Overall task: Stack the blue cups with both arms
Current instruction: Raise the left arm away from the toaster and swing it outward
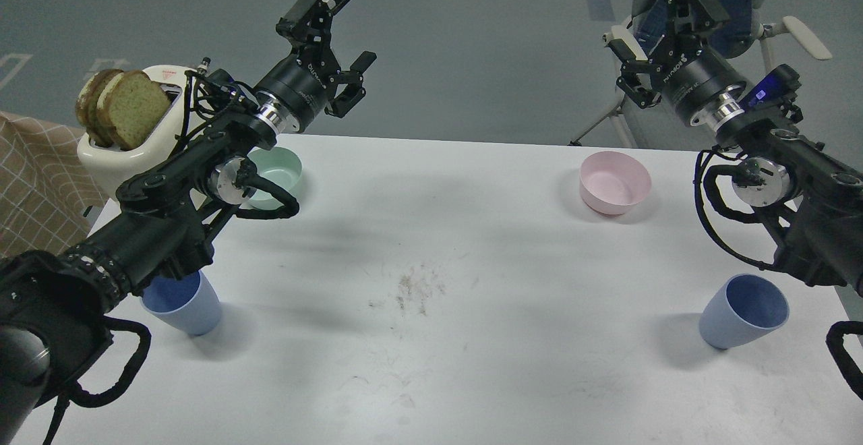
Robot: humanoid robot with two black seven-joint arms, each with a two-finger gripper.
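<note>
Two blue cups stand upright on the white table (pixel 472 337). One blue cup (pixel 185 307) is at the front left, partly hidden by my left arm. The other blue cup (pixel 744 311) is at the front right, below my right arm. My left gripper (pixel 335 44) is open and empty, raised high beyond the table's far edge. My right gripper (pixel 657 34) is open and empty, raised high at the back right. Both grippers are far from the cups.
A mint-green bowl (pixel 278 174) sits at the back left, partly behind my left arm. A pink bowl (pixel 614 182) sits at the back right. A white toaster (pixel 131 145) with bread slices stands on the table at its back left corner. A chair (pixel 741 0) stands behind my right arm.
</note>
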